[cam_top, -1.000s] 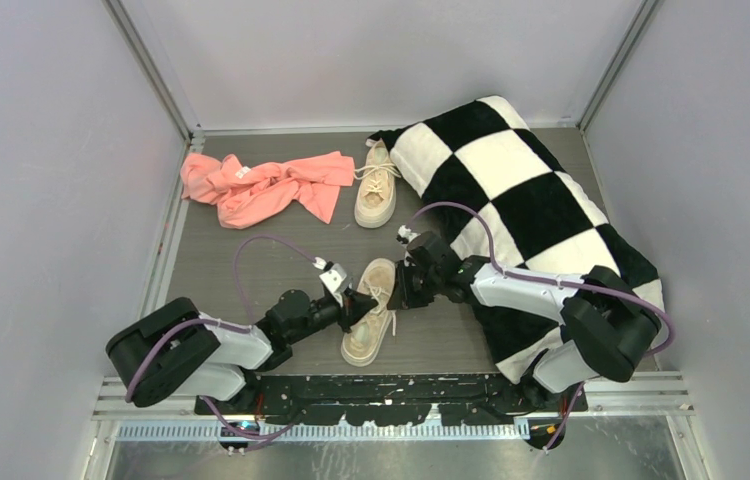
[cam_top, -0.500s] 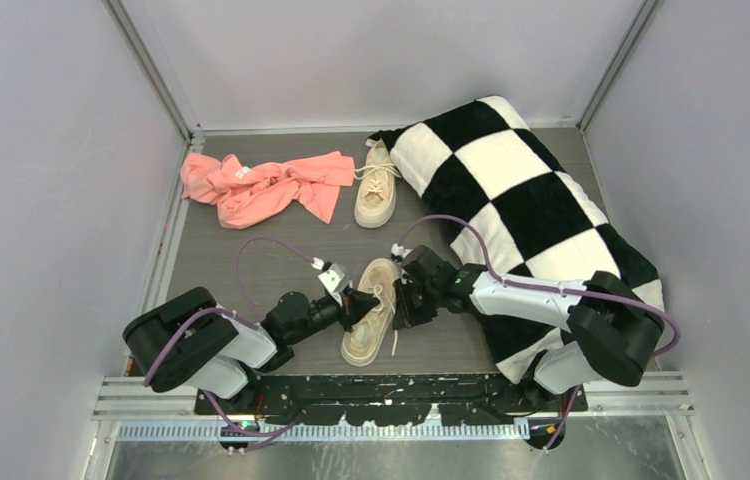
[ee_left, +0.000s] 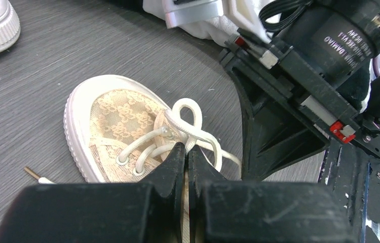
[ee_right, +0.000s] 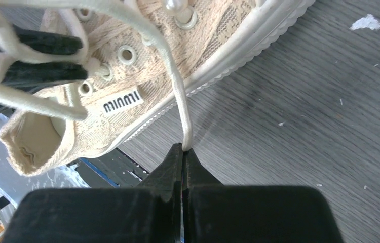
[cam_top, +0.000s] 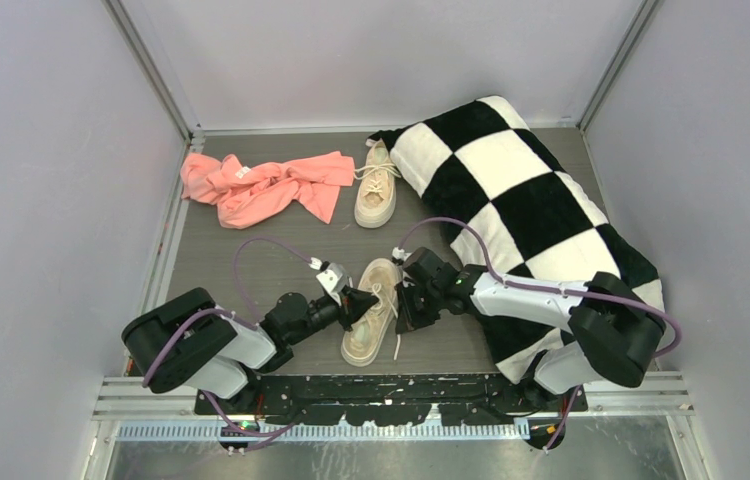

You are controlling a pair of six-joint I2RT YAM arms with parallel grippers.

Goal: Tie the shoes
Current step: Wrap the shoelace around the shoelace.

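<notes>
The near beige sneaker (cam_top: pixel 371 312) lies between my two grippers, toe away from me. It also shows in the left wrist view (ee_left: pixel 112 121) and the right wrist view (ee_right: pixel 142 66). My left gripper (cam_top: pixel 356 303) (ee_left: pixel 188 148) is shut on a cream lace loop (ee_left: pixel 188 114) over the shoe's tongue. My right gripper (cam_top: pixel 403 300) (ee_right: pixel 184 149) is shut on the other cream lace strand (ee_right: pixel 175 96), stretched off the shoe's right side. The second sneaker (cam_top: pixel 378 186) stands at the back, its laces tied.
A pink cloth (cam_top: pixel 266 186) lies at the back left. A black-and-white checkered pillow (cam_top: pixel 531 200) fills the right side, under my right arm. Grey walls close in left, right and back. A loose lace tip (ee_left: pixel 38 175) lies on the floor left of the near shoe.
My right gripper has moved down and toward me along the shoe's right side, drawing its lace strand out. My left gripper has stayed shut on its loop, hardly moving.
</notes>
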